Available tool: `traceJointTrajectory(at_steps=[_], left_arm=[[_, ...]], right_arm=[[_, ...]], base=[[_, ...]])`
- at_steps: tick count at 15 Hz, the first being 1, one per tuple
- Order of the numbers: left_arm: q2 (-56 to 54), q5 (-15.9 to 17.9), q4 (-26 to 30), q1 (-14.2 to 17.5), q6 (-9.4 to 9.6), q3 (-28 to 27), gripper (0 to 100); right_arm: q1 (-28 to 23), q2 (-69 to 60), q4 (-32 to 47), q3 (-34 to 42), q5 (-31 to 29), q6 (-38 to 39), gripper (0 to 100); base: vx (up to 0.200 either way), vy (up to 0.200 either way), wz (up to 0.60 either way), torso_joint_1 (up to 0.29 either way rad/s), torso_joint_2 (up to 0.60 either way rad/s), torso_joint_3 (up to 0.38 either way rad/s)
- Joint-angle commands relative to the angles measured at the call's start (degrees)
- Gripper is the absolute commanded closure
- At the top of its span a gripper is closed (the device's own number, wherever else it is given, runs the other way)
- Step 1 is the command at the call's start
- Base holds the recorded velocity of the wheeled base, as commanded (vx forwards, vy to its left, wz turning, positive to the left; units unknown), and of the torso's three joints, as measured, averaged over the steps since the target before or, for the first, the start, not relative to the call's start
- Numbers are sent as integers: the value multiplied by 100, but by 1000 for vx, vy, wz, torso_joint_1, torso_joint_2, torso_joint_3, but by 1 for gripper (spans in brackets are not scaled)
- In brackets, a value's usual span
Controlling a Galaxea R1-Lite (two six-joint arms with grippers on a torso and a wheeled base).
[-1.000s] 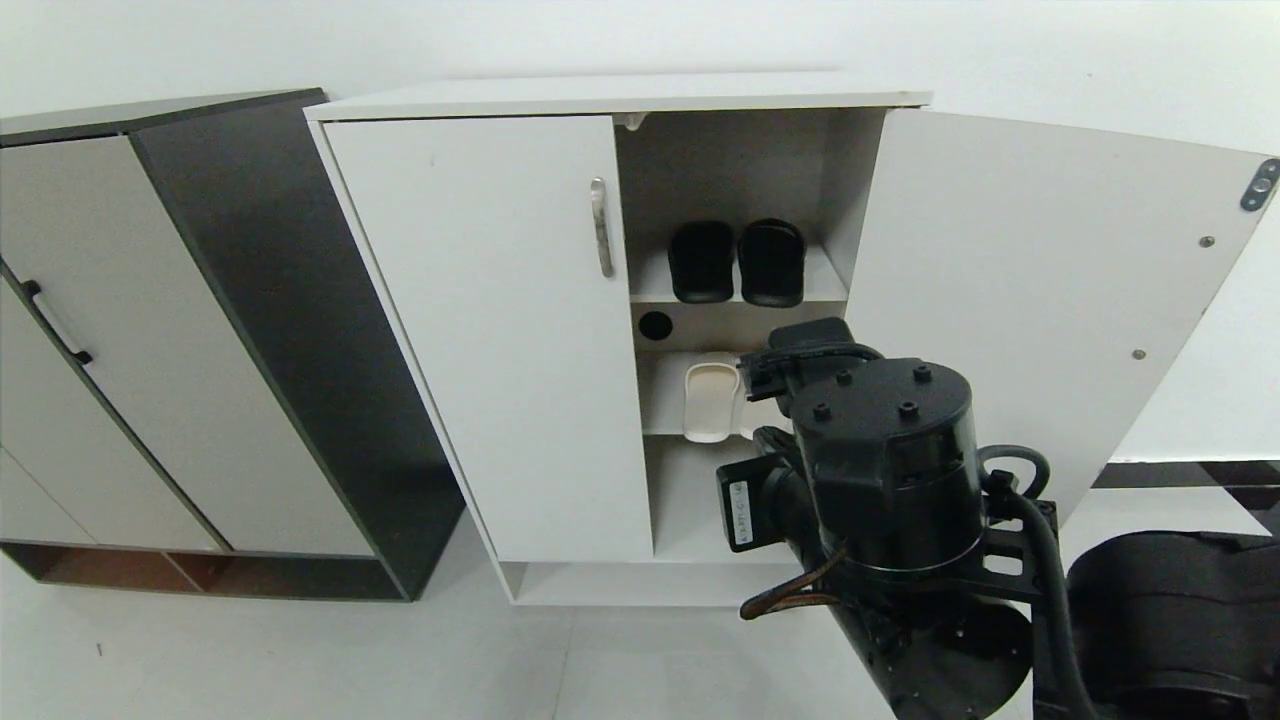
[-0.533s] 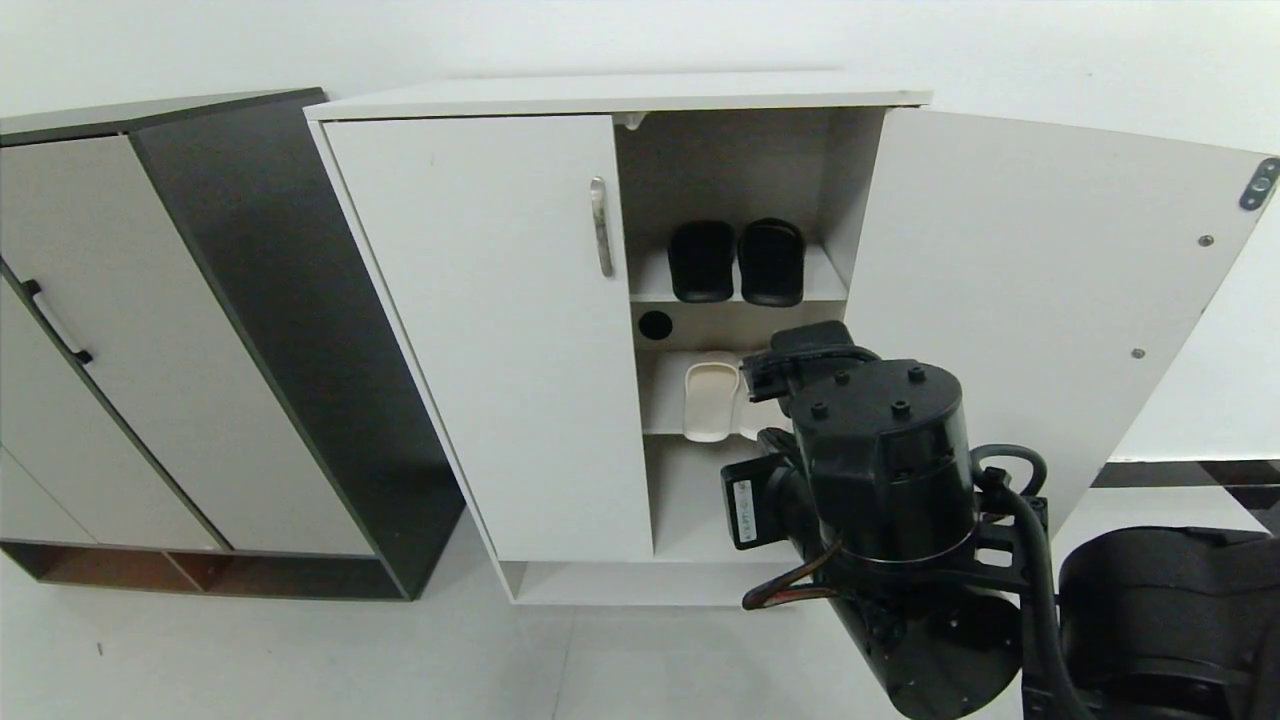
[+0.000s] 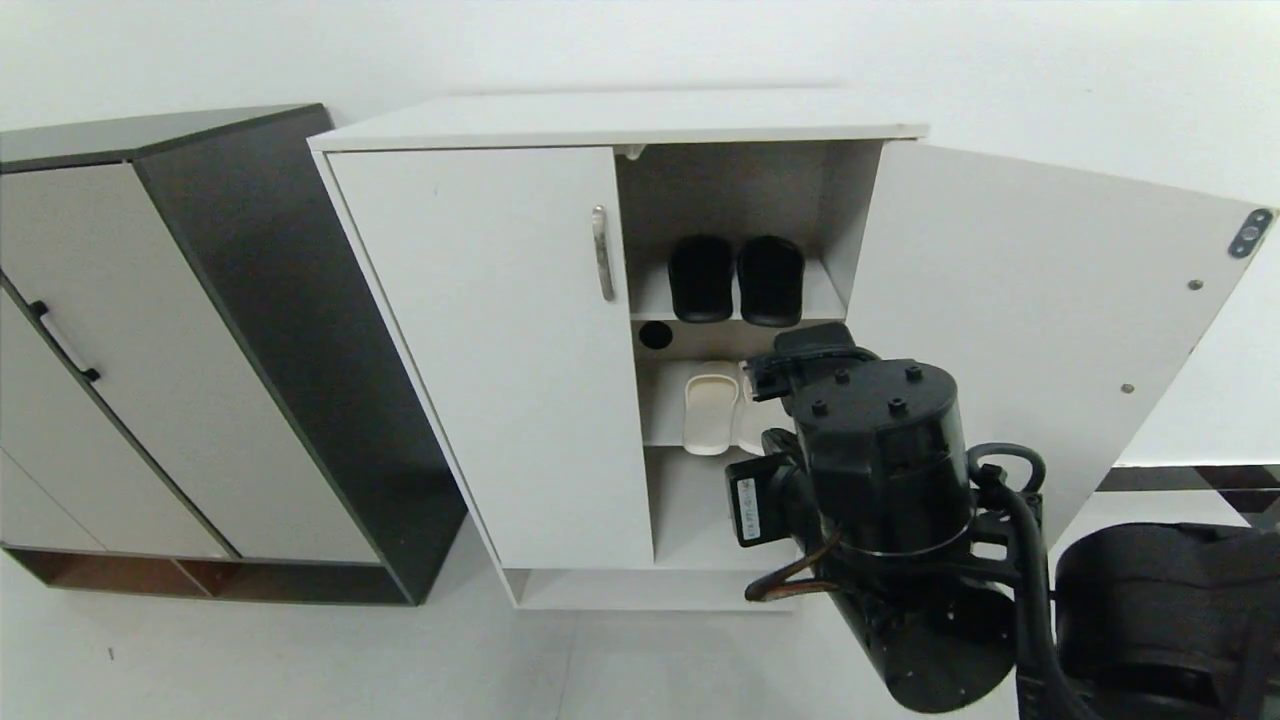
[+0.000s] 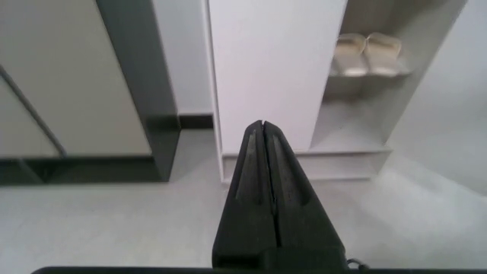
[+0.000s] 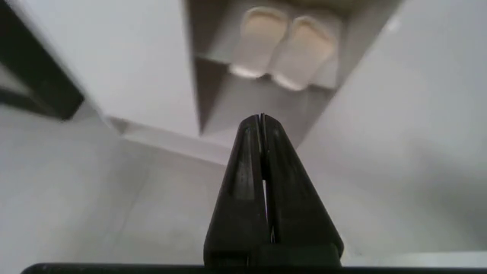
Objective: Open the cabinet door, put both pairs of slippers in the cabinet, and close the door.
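Head view: the cabinet (image 3: 620,118) has its right door (image 3: 1010,320) swung wide and its left door (image 3: 500,350) shut. The black slippers (image 3: 735,280) sit side by side on the top shelf. The cream slippers (image 3: 712,412) sit on the next one down, so both pairs are in. By my reading 2 of 3 steps are done, and closing the right door is what is left. The right gripper (image 5: 262,123) hangs in front of the open bay, above the floor, jaws pressed together on nothing. The left gripper (image 4: 262,129) faces the left door, jaws likewise pressed together and empty.
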State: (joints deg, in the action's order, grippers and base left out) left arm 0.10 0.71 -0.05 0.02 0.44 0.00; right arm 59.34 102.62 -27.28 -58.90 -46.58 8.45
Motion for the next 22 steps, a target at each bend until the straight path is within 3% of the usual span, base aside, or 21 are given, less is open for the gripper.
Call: traceJointTrajectory(at_steps=[1, 22], left_arm=[[-1, 0, 5, 6, 0, 0, 100], [-1, 0, 5, 6, 0, 0, 100]], right_arm=[[-11, 4, 4, 2, 0, -1, 100], [-19, -67, 4, 81, 123, -45, 100]], base=[[0, 0, 0, 41, -535, -364], [0, 0, 0, 167, -492, -325]])
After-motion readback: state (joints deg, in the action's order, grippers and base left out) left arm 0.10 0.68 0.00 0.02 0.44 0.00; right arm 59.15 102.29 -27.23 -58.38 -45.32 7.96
